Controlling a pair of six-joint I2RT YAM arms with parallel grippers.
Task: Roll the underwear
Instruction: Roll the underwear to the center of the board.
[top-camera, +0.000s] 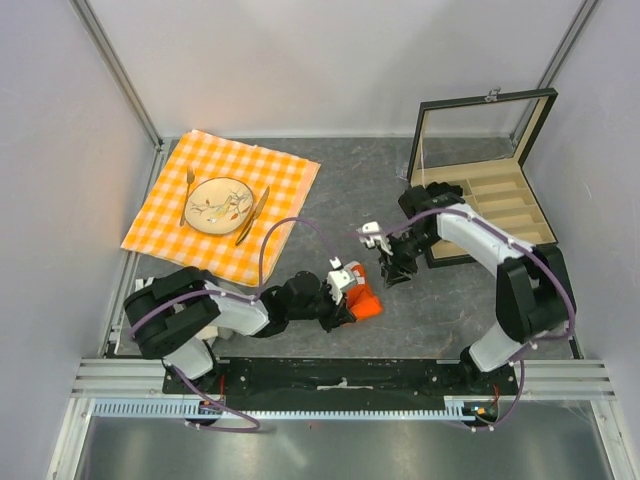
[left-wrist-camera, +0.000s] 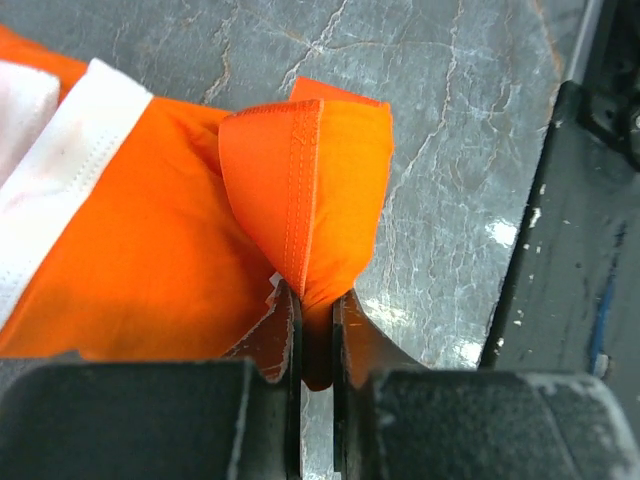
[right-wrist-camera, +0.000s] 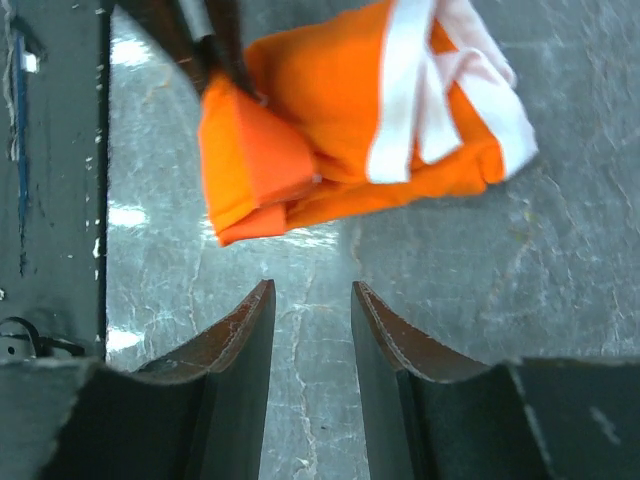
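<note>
Underwear (left-wrist-camera: 150, 260) = soft matt orange cloth w/ white trim; table (left-wrist-camera: 450, 100) = glossy grey stone-look; box (top-camera: 497, 187) inside pale wood.

Bare table (right-wrist-camera: 450, 260) between right hand (right-wrist-camera: 312, 287) and underwear (right-wrist-camera: 300, 90), open box (top-camera: 487, 99) — far right

I am running this in a robotics lab cell: plain pale-grey wall panels (top-camera: 50, 150) in silver aluminium frame rails (top-camera: 119, 75) box in a grey marbled tabletop (top-camera: 350, 190), and a black metal base plate (top-camera: 340, 378) carries my two white-and-black arms (top-camera: 480, 235).

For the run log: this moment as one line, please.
left end effector: shut on underwear fold | right end effector: open, empty | underwear: on table
</note>
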